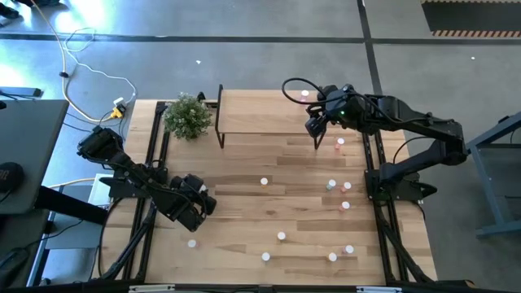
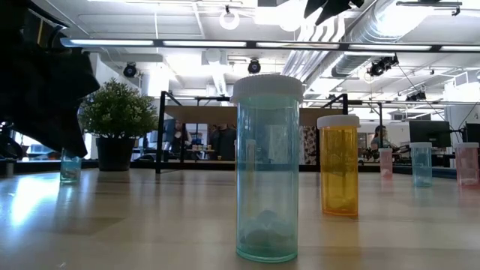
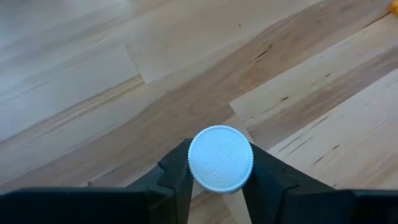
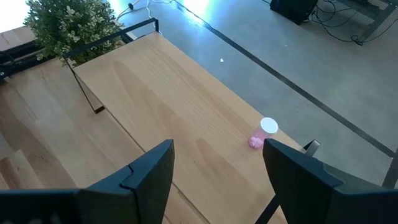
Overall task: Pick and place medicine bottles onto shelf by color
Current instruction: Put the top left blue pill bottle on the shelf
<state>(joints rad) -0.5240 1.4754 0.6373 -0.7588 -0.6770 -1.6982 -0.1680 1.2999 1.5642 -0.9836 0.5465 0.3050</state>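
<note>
1. While the left gripper sits low near the table's left edge, its fingers pinch a white-capped bottle from both sides, above the slatted tabletop.
2. The right gripper hangs over the right end of the shelf, its fingers spread apart with nothing between them.
3. A pink bottle stands upright on the shelf, near its far right corner.
4. Other medicine bottles stand scattered on the tabletop, among them a pale green bottle and an orange bottle close to the low camera.
5. A potted plant stands just beside the shelf's left end.
</note>
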